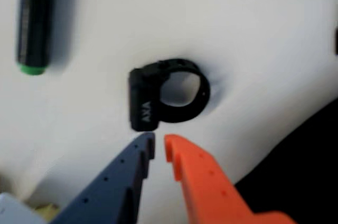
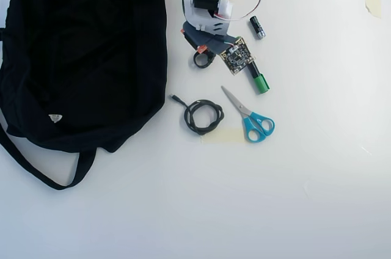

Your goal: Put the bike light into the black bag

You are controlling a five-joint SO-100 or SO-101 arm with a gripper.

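The bike light [image 1: 168, 95] lies on the white table [image 2: 305, 198], a small black ring with a blocky head that carries white lettering, and everything else can be placed from it. In the wrist view the gripper [image 1: 159, 147] sits just below the light, its blue finger on the left and orange finger on the right, tips drawn close with only a thin slit between them and nothing held; the tips stop just short of the light's head without touching it. From overhead the light [image 2: 203, 58] shows just below the arm's dark fingers [image 2: 204, 44], partly under them. The black bag [image 2: 79, 51] sprawls to the left of the light in that view, close by but apart from it, its white triangular label [image 2: 55, 118] low on the fabric and its long strap [image 2: 43, 170] trailing toward the bottom. Right of the light lies a dark marker with a green cap [image 2: 258, 79], partly under the arm's circuit board. Below the light is a coiled black cable [image 2: 203, 116], and beside that a pair of blue-handled scissors [image 2: 252, 119]. A short black-and-silver cylinder [image 2: 257, 27] lies up and to the right.
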